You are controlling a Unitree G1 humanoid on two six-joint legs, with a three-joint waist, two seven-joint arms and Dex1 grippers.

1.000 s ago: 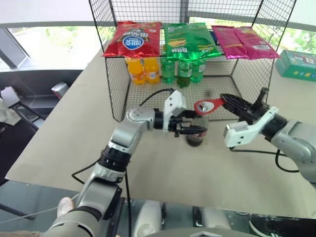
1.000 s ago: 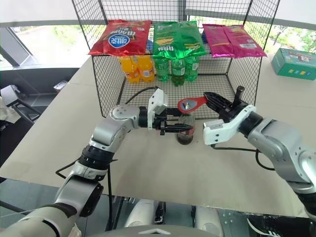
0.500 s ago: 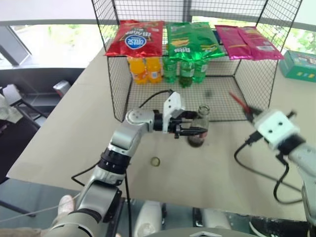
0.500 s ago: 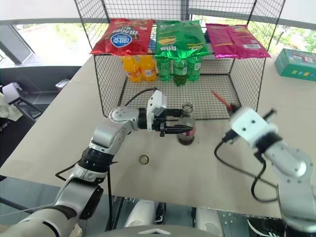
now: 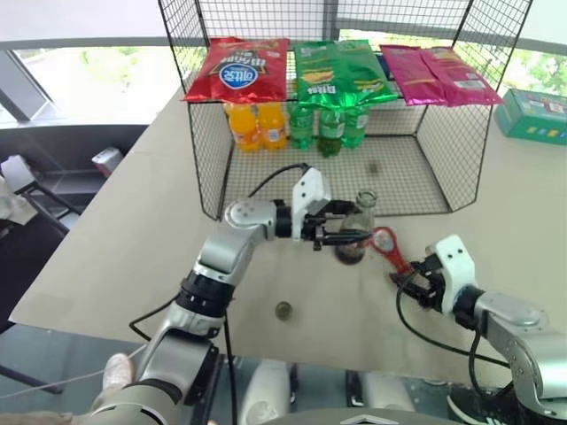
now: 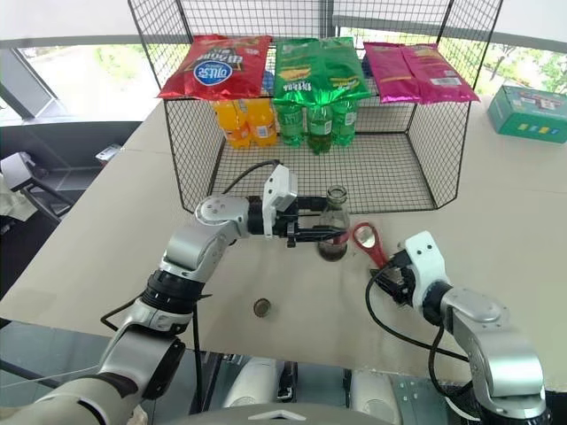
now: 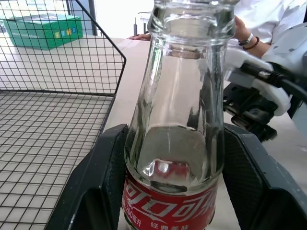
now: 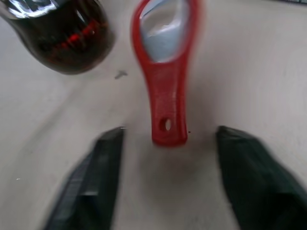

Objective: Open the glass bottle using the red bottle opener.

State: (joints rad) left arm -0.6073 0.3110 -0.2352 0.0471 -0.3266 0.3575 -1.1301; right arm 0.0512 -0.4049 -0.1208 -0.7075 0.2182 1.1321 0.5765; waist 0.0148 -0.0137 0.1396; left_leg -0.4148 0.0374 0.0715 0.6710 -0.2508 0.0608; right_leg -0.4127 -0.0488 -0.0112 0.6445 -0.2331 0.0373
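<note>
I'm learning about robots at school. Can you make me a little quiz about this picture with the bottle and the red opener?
1. True or false: the cap is still on the glass bottle.
2. Where is the red bottle opener?
A. lying on the table
B. inside the wire cage
C. hooked on the bottle's neck
3. Fill in: the left end effector is shut on the ____.

Key
1. False: the mouth is bare and a small round cap lies on the table.
2. A: it lies beside the bottle, in front of the open right end effector.
3. Glass bottle.
</note>
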